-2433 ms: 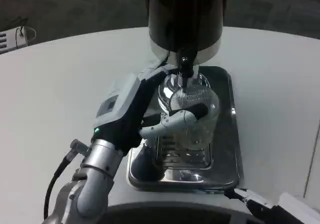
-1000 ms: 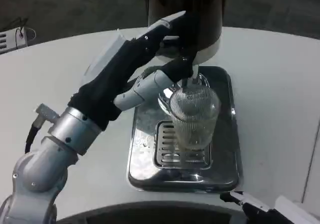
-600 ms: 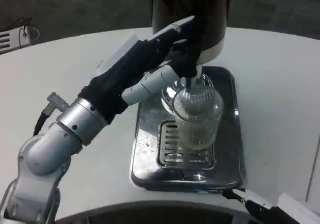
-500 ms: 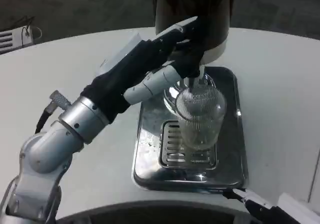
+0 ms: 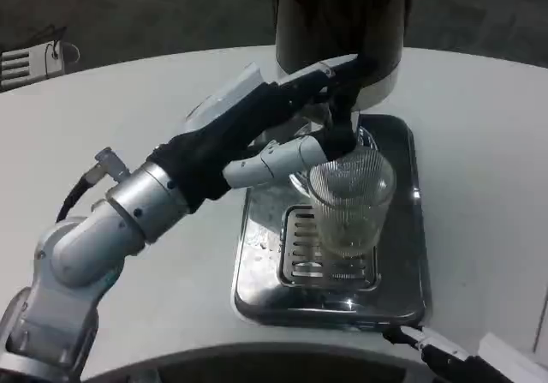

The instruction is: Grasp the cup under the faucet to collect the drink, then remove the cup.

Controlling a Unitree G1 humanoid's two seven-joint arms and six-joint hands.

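Observation:
A clear ribbed glass cup [image 5: 351,201] stands upright on the grille of a steel drip tray [image 5: 257,263], right under the faucet [image 5: 344,117] of a black dispenser [image 5: 342,19]. My left hand [image 5: 274,117] has reached up to the faucet. Its upper fingers [image 5: 338,70] lie over the tap and its thumb [image 5: 295,153] stretches below it, just above the cup's rim, so the tap sits between them. The hand is not touching the cup's wall. A small part of my right hand [image 5: 445,349] shows at the bottom right edge, too little to read its fingers.
The white round table [image 5: 103,100] spreads to the left and right of the tray. The dispenser's white base [image 5: 381,83] stands at the tray's far end. Dark floor lies beyond the table's far edge.
My left hand let go of the cup, rose and reached to the faucet, where it is open around the tap. The cup stayed put. The camera has shifted, sliding the picture rightward.

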